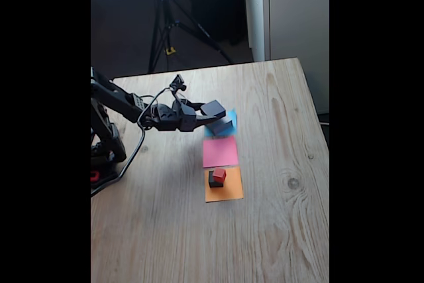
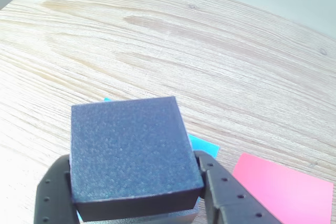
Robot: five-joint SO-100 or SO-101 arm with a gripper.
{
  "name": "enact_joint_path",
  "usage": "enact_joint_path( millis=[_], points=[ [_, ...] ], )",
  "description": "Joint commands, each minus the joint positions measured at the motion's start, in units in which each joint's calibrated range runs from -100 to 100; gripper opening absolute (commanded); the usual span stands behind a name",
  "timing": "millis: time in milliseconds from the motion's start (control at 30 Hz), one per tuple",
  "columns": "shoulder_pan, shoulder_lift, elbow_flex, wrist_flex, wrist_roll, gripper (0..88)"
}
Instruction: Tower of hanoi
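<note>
Medium black square block (image 2: 131, 150) sits clamped between the gripper (image 1: 213, 112) jaws, raised just above the wide flat grey block (image 1: 224, 124) on the blue paper square (image 1: 231, 118), probably mid-transfer. Small dark grey block (image 1: 214, 179) with the tiny red cube (image 1: 219, 175) occupies the orange paper square (image 1: 224, 192); the pink paper square (image 1: 220, 152) between is bare. The fixed view shows all three squares; the wrist view shows the grip close up.

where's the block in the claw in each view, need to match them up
Fixed view: the black block sits upper centre, at the claw tip, over the blue paper square.
Wrist view: the black block covers the lower centre, claw fingers on both sides.
Shared landmark: the pink paper square, just below the blue one in the fixed view, lower right in the wrist view.
</note>
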Motion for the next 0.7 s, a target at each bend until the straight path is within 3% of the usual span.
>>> enact_joint_path(
  millis=[0,667],
  points=[
    [-0.9,1.1,-0.6,-2.8,0.7,18.4],
    [-1.2,9.4,-5.9,-6.2,0.7,18.6]
  ],
)
